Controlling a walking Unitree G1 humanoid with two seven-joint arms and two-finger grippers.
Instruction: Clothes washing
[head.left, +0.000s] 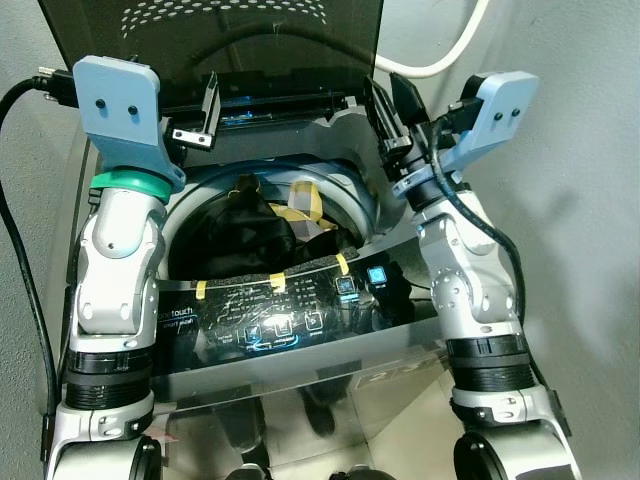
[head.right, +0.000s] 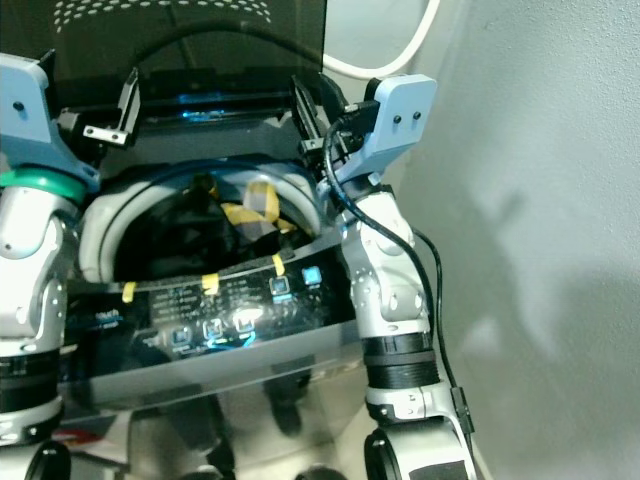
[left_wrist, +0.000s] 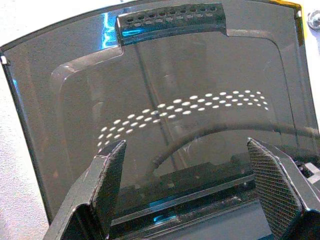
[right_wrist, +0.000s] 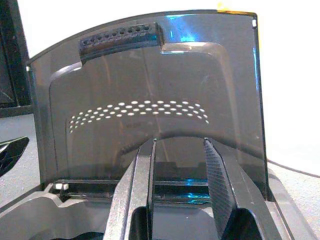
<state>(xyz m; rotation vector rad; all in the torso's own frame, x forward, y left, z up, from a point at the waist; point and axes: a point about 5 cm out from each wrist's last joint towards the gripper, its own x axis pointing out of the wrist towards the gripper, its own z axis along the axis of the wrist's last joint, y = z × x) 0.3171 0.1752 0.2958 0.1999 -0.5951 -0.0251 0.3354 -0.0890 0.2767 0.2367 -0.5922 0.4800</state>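
With clothes (head.left: 255, 228) in the drum (head.left: 190, 205) and lid (left_wrist: 165, 100) upright, I should hook both empty grippers, left (left_wrist: 195, 175) spread wide, right (right_wrist: 180, 170) narrowly parted, over its top edge and lower it gently.

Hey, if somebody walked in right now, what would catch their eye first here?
The top-loading washing machine's smoky tinted lid stands raised at the back, over a drum holding dark clothes. Nearer the robot, the glossy black control panel glows with blue lights. The left hand and right hand, both open, point at the lid.
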